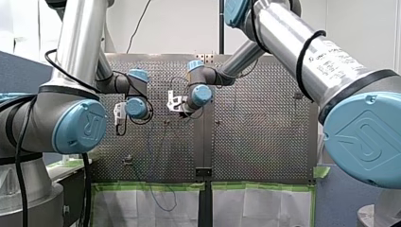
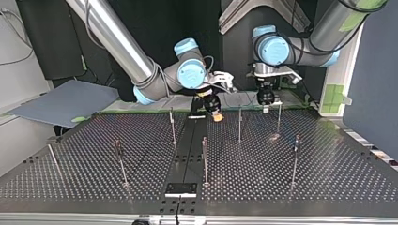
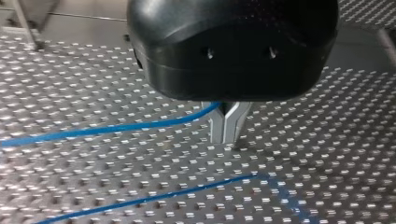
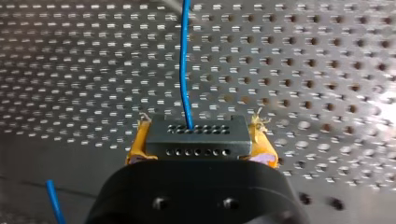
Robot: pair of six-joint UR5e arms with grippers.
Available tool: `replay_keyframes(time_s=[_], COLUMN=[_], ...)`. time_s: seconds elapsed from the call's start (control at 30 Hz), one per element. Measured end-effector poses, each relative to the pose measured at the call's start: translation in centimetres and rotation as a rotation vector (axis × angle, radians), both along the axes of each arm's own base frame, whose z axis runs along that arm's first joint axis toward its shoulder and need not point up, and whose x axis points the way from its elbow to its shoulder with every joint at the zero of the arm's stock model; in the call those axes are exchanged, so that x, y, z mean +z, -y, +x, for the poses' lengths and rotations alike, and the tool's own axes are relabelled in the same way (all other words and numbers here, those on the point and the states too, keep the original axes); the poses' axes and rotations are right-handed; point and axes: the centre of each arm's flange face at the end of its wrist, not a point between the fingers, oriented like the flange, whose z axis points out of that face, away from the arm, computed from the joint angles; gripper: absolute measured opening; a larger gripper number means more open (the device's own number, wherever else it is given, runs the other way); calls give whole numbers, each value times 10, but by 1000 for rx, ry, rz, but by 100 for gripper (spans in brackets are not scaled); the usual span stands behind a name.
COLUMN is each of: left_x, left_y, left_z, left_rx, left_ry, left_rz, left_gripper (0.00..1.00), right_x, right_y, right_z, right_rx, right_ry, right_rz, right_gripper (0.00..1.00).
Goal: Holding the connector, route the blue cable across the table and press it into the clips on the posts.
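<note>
My left gripper [image 3: 226,127], at the front view's left, had its metal fingers pinched together on the blue cable [image 3: 116,127], low over the perforated table [image 3: 327,163], probably to guide the slack. Right of it, my right gripper [image 4: 198,140] clamped the connector [image 4: 196,133] between yellow pads [image 4: 135,148]. The cable left it straight ahead, so that end could steer the run. Posts [image 2: 172,126] stood nearby, their clips too small to read.
</note>
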Motion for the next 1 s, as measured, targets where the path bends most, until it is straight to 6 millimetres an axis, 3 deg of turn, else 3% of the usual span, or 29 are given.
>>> replay_keyframes(time_s=[0.17,0.3,0.5,0.83,1.0], left_x=[-32,-44,-44,-32,-39], left_y=[1,2,6,8,10], left_z=[-12,-17,-14,4,12], left_rx=[-22,-37,-74,-104,-107], left_ry=[-43,-52,-23,23,9], left_rz=[4,1,-10,-39,-39], left_gripper=[0,0,0,0,0], right_x=[-18,-29,-33,-30,-27], right_y=[-9,-13,-12,14,21], right_z=[-6,-11,-14,-20,-19], right_rx=[4,4,0,-35,-33], right_ry=[-28,-43,-44,28,63], right_rz=[25,42,48,20,3], right_gripper=[0,0,0,0,0])
